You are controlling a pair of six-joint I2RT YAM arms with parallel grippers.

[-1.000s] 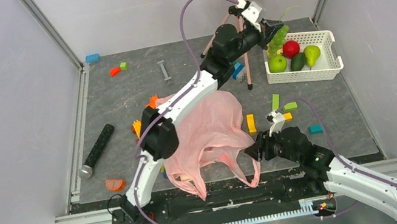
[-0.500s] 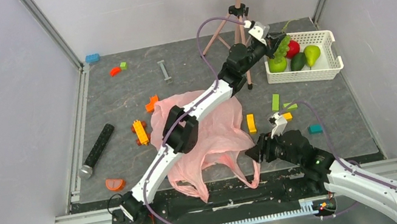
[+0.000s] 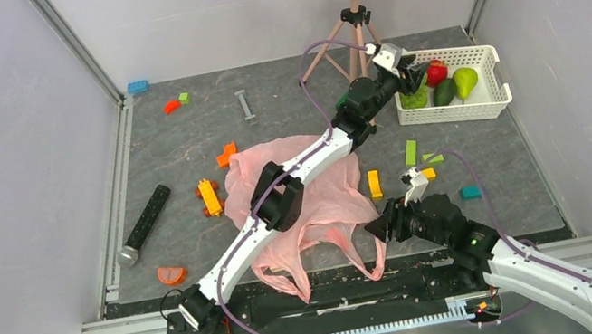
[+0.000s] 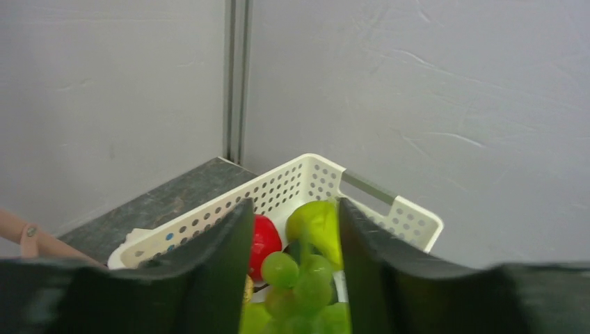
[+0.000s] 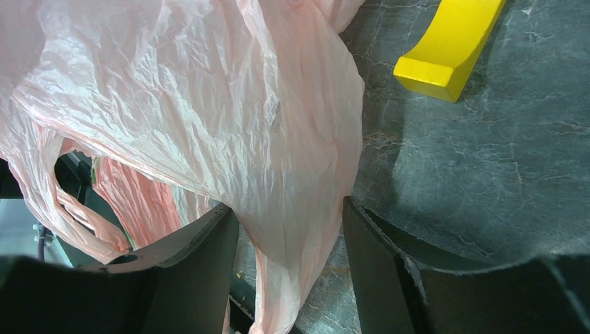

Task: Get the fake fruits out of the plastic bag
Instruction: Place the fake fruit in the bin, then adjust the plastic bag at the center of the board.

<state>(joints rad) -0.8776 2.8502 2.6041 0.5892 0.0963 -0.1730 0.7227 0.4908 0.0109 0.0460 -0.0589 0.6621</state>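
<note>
My left gripper reaches over the far-left corner of the white lattice basket. In the left wrist view its jaws stand apart, and a blurred bunch of green grapes hangs loose between them, over the basket. A red apple and a green pear lie behind the grapes. From above, the basket holds the red apple, a green apple, an avocado and the pear. The pink plastic bag lies flat mid-table. My right gripper is open astride its edge.
Loose blocks lie around the bag: a yellow one, a green one, a teal one and an orange-yellow brick. A black cylinder lies at the left. A tripod stands just left of the basket.
The left arm stretched out and lowered the grapes to the basket, then its jaws opened off them. The right arm and the bag stayed put.
</note>
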